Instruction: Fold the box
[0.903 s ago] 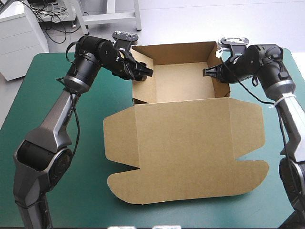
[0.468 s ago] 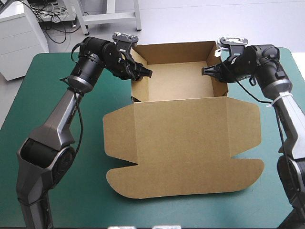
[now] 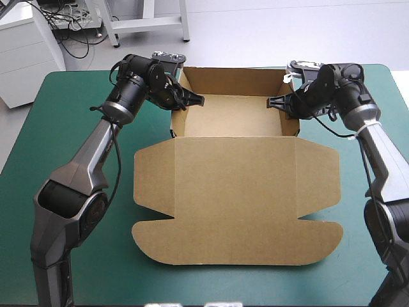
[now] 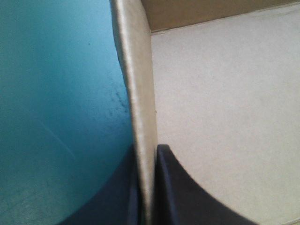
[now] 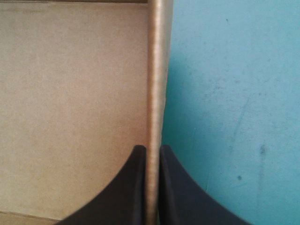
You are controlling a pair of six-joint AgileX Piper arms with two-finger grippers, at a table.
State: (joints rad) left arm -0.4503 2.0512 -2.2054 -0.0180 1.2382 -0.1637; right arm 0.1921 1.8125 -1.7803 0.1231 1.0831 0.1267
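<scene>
Brown box (image 3: 233,192) open-topped; left hand (image 3: 197,99), right hand (image 3: 273,102) pinch its opposite sides.

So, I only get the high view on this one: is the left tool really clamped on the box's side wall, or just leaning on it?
Observer: Clamped. The left wrist view shows the left tool all but shut on the box, with the left wall edge-on between its fingers.
Operator: And the right one?
Observer: Same. In the right wrist view the right tool pinches the right wall. One of its fingers is inside the box, the other over the teal-green cover.
Operator: Is either wall bent at the grip?
Observer: The right wall runs straight ahead of the tool. The left wall bows a little toward the cover farther on.
</scene>
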